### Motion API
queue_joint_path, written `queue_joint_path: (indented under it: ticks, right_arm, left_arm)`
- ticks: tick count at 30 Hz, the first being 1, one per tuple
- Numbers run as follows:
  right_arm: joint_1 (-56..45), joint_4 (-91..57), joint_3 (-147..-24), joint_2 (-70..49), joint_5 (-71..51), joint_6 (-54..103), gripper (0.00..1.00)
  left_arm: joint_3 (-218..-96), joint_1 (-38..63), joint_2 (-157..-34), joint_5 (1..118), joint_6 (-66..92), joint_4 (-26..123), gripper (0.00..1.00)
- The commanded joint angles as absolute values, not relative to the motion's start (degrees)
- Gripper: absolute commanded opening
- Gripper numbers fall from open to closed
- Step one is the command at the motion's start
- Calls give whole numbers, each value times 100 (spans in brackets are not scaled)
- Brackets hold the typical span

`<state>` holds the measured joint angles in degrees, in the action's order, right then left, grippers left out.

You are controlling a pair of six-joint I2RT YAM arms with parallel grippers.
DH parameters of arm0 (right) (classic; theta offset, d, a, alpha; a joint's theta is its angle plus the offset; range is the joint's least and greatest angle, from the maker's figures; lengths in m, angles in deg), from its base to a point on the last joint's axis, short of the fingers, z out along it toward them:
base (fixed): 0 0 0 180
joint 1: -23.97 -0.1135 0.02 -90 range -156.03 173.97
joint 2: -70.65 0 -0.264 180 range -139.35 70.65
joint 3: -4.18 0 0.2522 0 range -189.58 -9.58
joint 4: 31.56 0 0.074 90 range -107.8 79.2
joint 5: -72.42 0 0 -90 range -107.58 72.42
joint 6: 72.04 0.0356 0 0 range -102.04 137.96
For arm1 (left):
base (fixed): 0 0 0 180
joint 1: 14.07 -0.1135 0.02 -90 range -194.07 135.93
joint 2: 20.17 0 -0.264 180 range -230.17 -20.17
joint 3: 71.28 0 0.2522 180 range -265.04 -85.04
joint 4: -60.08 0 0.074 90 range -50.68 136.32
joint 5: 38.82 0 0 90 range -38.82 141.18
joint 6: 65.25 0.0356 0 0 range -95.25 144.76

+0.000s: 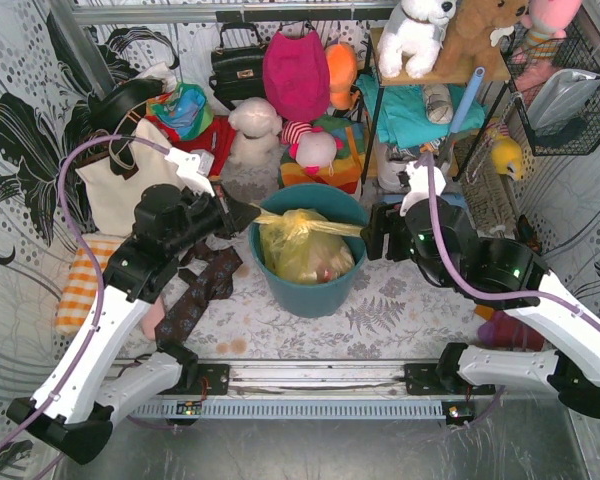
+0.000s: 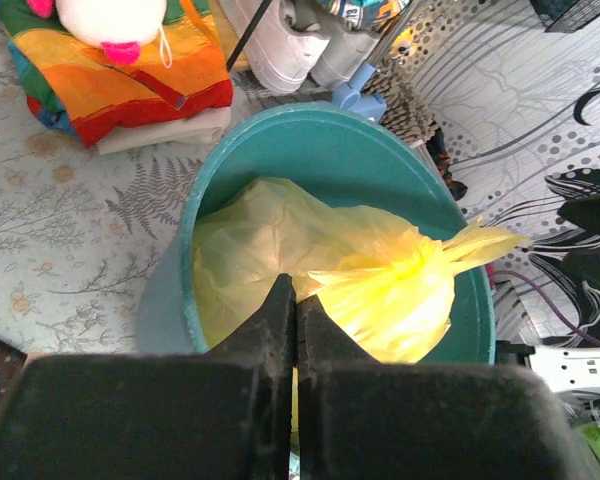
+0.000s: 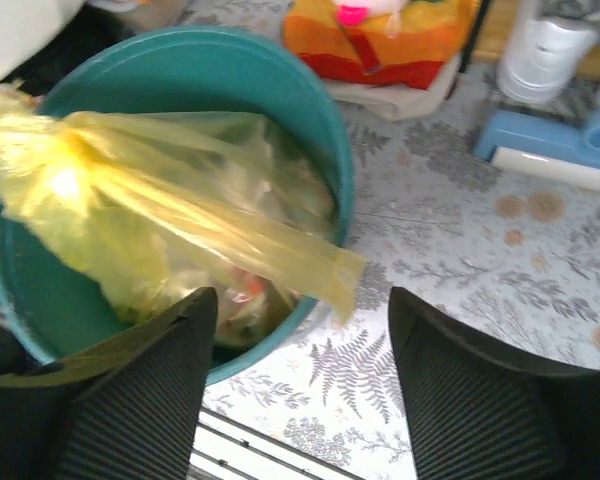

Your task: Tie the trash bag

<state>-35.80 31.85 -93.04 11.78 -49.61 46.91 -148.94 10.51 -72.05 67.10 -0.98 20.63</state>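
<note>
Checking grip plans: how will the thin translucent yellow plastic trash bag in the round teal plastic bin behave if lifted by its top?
Likely floppy: the trash bag shows loose crinkled folds, and its twisted tail drapes past the bin rim. Probably light, as only crumpled contents show through. Its thin glossy film may slip or tear under a pinch.

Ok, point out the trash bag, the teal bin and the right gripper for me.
trash bag (image 1: 302,250): top external view, its bulging yellow body.
teal bin (image 1: 315,298): top external view, near outer wall.
right gripper (image 3: 300,300): right wrist view, midway between its open fingertips.
</note>
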Motion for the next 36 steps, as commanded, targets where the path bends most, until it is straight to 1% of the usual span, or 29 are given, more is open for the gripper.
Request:
queue_joint_path:
  ticks: [1,3,5,9,11,12,16,17,19,20,22,23,25,27,29,33,34,36]
  right_arm:
    - [-3574,2675,-9312,1070,-4031,3875,72]
    - [-3571,2663,-9360,922,-3765,3724,74]
    - [-3572,2692,-9437,753,-3683,3644,71]
    - [-3575,2797,-9563,448,-3845,3554,49]
    - [-3571,2883,-9615,321,-3948,3516,43]
    - [-3572,2920,-9623,282,-3970,3504,42]
    - [-3576,2951,-9599,158,-3981,3427,40]
    - [-3574,2955,-9590,130,-4000,3416,42]
    - [-3575,2979,-9574,65,-4161,3385,52]
    - [-3572,3001,-9572,27,-4282,3374,55]
    - [-3573,3009,-9592,-49,-4451,3335,58]
    - [-3571,2999,-9606,-96,-4503,3301,58]
    - [-3571,2942,-9620,-172,-4583,3230,57]
    - [-3572,2874,-9639,-268,-4653,3155,49]
    - [-3571,2808,-9642,-342,-4802,3118,43]
    - [-3574,2792,-9683,-460,-5432,3148,36]
    - [-3575,2784,-9692,-474,-5606,3164,36]
    - [-3573,2720,-9684,-457,-5844,3173,40]
  left_arm:
    - [-15112,1025,-7235,7007,-328,2689,0]
    - [-15142,1027,-7272,7068,-384,2767,0]
    - [-15176,1027,-7334,7113,-417,2830,0]
    - [-15206,1020,-7410,7178,-477,2925,0]
    - [-15194,1027,-7422,7200,-506,2980,0]
    - [-15193,1023,-7428,7202,-506,2988,0]
    - [-15178,1020,-7457,7209,-529,3023,0]
    - [-15163,1027,-7455,7204,-542,3031,0]
    - [-15145,1020,-7449,7205,-557,3065,0]
    - [-15141,1022,-7442,7202,-563,3074,0]
    - [-15140,1026,-7449,7213,-575,3078,0]
    - [-15140,1026,-7442,7215,-572,3080,0]
    - [-15140,1026,-7440,7208,-575,3083,0]
    - [-15140,1027,-7432,7204,-574,3085,0]
    - [-15140,1020,-7422,7195,-577,3085,0]
    - [-15128,1023,-7405,7193,-569,3077,0]
    - [-15108,1025,-7397,7190,-567,3076,0]
    - [-15081,1026,-7381,7190,-576,3076,0]
